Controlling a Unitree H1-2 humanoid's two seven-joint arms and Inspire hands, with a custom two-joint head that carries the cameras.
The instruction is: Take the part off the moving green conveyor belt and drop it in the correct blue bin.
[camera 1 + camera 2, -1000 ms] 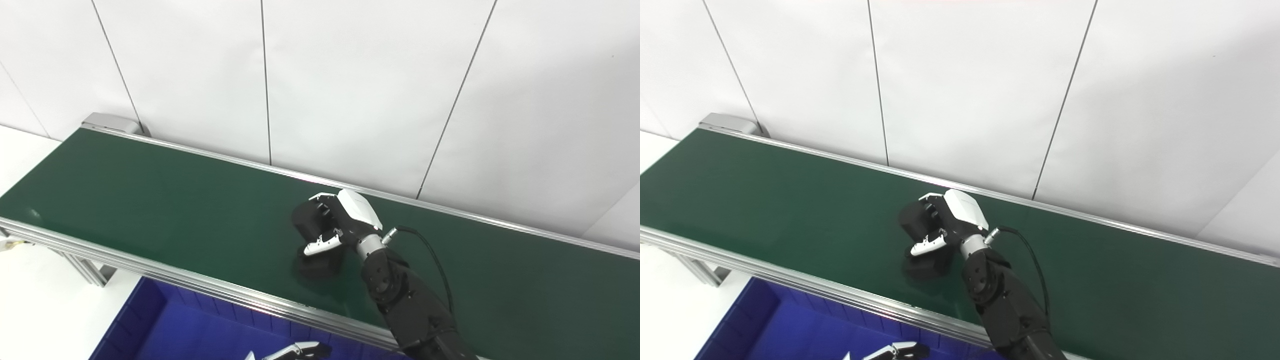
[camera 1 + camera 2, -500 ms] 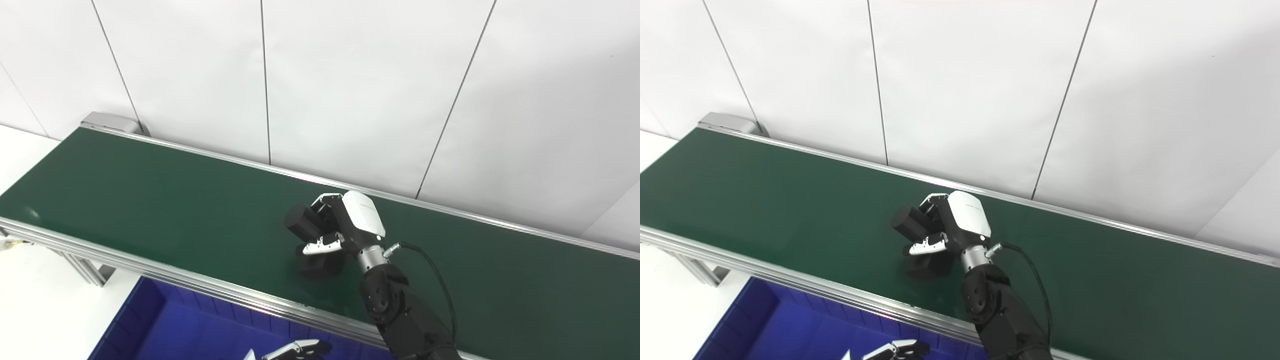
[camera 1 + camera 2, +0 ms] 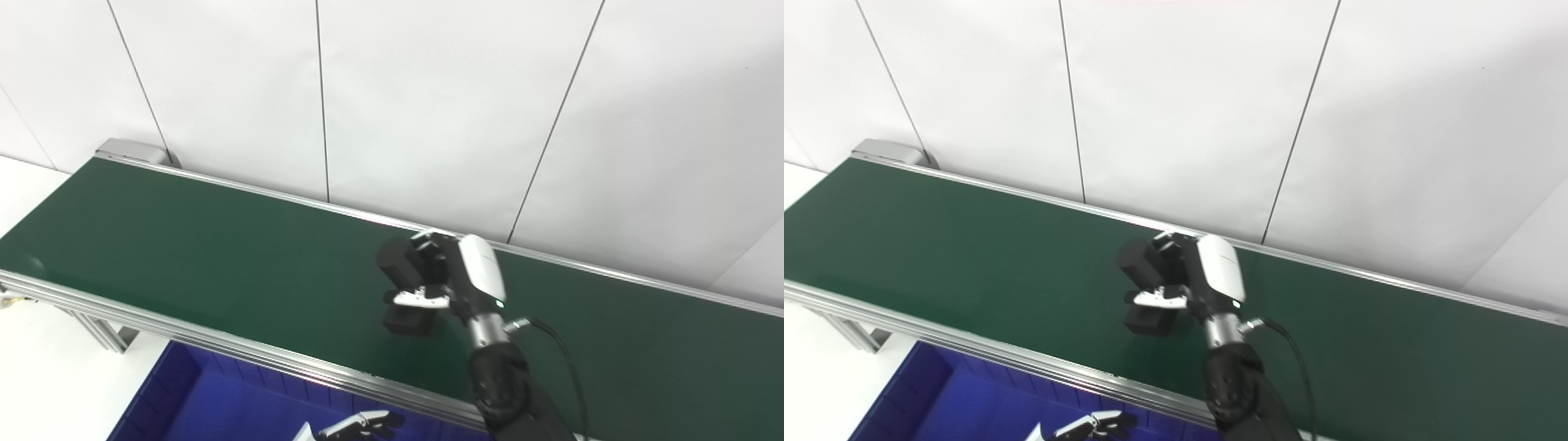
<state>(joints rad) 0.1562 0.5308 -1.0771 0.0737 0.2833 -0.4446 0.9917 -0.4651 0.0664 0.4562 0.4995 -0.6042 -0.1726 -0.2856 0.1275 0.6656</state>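
My right hand (image 3: 450,282) hangs over the middle of the green conveyor belt (image 3: 184,257), shut on a black part (image 3: 397,262). The part's rounded upper end sticks out to the left of the fingers. A blocky dark lower end (image 3: 1149,320) shows under the white thumb. The part looks lifted off the belt. Only the fingers of my left hand (image 3: 355,425) show at the bottom edge, stretched out over the blue bin (image 3: 202,404), with nothing in them.
The belt runs from the far left to the near right between silver rails (image 3: 245,352). A white panelled wall (image 3: 429,110) stands right behind it. The belt's end roller housing (image 3: 131,150) sits at the far left. White floor (image 3: 43,380) lies at the lower left.
My right hand has risen and swung to the right with the black part, its wrist turning more upright. The left hand has stayed low over the bin.
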